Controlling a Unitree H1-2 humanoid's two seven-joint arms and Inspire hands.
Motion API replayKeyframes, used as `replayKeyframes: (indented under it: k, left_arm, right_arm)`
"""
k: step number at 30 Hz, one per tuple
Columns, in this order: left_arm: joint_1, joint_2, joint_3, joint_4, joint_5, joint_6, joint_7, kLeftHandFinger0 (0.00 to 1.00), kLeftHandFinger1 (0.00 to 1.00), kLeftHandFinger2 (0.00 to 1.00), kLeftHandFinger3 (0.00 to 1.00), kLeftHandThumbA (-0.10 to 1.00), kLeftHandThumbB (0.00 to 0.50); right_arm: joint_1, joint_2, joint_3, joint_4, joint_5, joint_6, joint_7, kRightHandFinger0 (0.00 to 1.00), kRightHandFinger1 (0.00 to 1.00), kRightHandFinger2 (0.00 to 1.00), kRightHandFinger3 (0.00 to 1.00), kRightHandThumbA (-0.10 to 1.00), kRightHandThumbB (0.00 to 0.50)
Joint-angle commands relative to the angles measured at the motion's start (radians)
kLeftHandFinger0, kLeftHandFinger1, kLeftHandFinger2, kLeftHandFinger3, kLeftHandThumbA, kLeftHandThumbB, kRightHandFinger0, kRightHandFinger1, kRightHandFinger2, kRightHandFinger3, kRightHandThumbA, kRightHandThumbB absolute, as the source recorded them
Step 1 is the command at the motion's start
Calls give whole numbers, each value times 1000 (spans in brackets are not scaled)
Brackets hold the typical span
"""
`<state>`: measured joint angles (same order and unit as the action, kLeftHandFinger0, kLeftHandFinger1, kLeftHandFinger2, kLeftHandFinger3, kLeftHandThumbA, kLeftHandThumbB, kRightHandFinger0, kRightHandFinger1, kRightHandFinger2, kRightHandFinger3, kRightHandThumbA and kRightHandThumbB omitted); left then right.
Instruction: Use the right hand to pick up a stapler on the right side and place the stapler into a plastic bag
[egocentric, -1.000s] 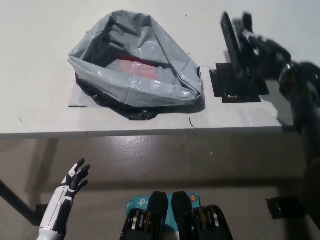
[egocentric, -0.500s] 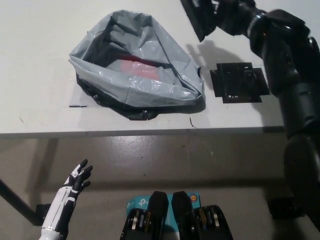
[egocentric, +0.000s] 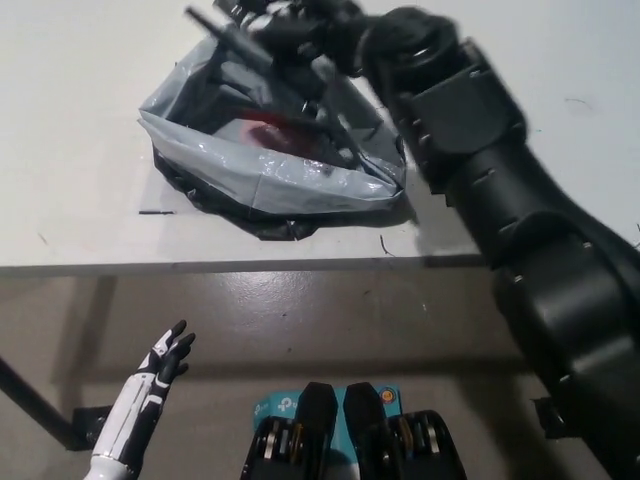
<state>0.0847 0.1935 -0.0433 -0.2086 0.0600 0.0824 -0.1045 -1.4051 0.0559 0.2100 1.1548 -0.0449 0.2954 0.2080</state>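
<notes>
My black right hand (egocentric: 290, 30) is shut on the black stapler (egocentric: 232, 38) and holds it over the mouth of the grey plastic bag (egocentric: 250, 170) on the white table (egocentric: 70, 120). The stapler points left and slightly up, its tip above the bag's far rim. Something red (egocentric: 262, 128) lies inside the bag. My right arm (egocentric: 480, 170) reaches across the table's right half and hides the black marked square there. My white left hand (egocentric: 160, 365) rests open below the table's front edge at the lower left.
The table's front edge (egocentric: 250, 266) runs across the middle of the picture, with grey floor below it. A short black tape mark (egocentric: 152, 212) lies left of the bag. A black table leg (egocentric: 30, 405) crosses the lower left corner.
My right hand has lifted the stapler off the black square on the right and carried it left, over the bag. The arm now covers that square. My left hand barely moved.
</notes>
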Motion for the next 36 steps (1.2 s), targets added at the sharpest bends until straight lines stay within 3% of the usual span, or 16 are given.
replayKeyframes:
  k: [1,3,5,8,10,15,19,22,23,24,25,26,27,29,32,36]
  left_arm:
    - [-2,21,-5,-49,24,-19,-12,1000,1000,1000,1000,1000,0]
    - [-6,25,-10,-61,38,-8,-14,1000,1000,1000,1000,1000,13]
    - [-9,34,-12,-69,46,0,-20,1000,1000,1000,1000,1000,22]
    - [-18,40,-20,-70,43,-8,-34,1000,1000,1000,1000,1000,9]
    - [-24,40,-25,-71,48,-11,-34,1000,1000,1000,1000,1000,0]
    - [-29,51,-34,-76,65,-13,-35,1000,1000,1000,1000,1000,0]
    - [-34,53,-38,-74,64,-15,-34,1000,1000,1000,1000,1000,0]
    - [-38,59,-41,-72,62,-19,-42,1000,1000,1000,1000,1000,0]
    - [-43,61,-43,-71,70,-17,-41,1000,1000,1000,1000,1000,0]
    - [-44,61,-44,-70,73,-18,-40,1000,1000,1000,1000,1000,0]
    - [-45,63,-47,-71,75,-19,-42,1000,1000,1000,1000,1000,0]
    - [-45,64,-51,-71,76,-17,-43,1000,1000,1000,1000,1000,0]
    - [-46,65,-54,-73,78,-11,-45,1000,1000,1000,1000,1000,7]
    - [-53,68,-62,-74,84,0,-50,1000,1000,1000,1000,1000,11]
    - [-54,68,-73,-70,90,-5,-49,1000,1000,1000,1000,1000,2]
    - [-58,65,-76,-76,89,12,-49,1000,1000,1000,1000,1000,12]
  right_arm:
    - [-138,16,114,49,-164,-234,-117,337,564,658,237,329,294]
    - [-146,24,170,75,-212,-269,-153,121,369,519,279,307,264]
    - [-145,25,246,107,-276,-332,-199,6,246,423,298,278,249]
    - [-131,8,414,120,-424,-387,-283,0,185,410,380,275,246]
    - [-127,2,477,125,-467,-390,-324,0,170,385,382,277,248]
    - [-122,-8,594,152,-532,-403,-424,0,7,143,180,286,268]
    - [-124,-24,620,155,-537,-412,-479,0,0,86,144,305,262]
    - [-126,-34,640,162,-554,-417,-538,1,3,96,198,336,285]
    - [-127,-39,642,159,-554,-415,-535,58,101,260,412,413,291]
    - [-126,-43,641,156,-554,-418,-534,65,140,340,541,461,305]
    - [-119,-51,635,149,-546,-440,-523,362,507,743,944,538,346]
    - [-109,-59,626,145,-539,-466,-517,652,802,1000,1000,569,381]
    - [-104,-61,626,143,-542,-469,-522,847,1000,1000,1000,609,413]
    - [-92,-67,622,140,-550,-479,-536,1000,1000,1000,1000,664,419]
    - [-68,-71,596,141,-544,-507,-566,1000,1000,1000,1000,826,429]
    - [-56,-81,548,144,-517,-527,-545,1000,1000,1000,1000,866,393]
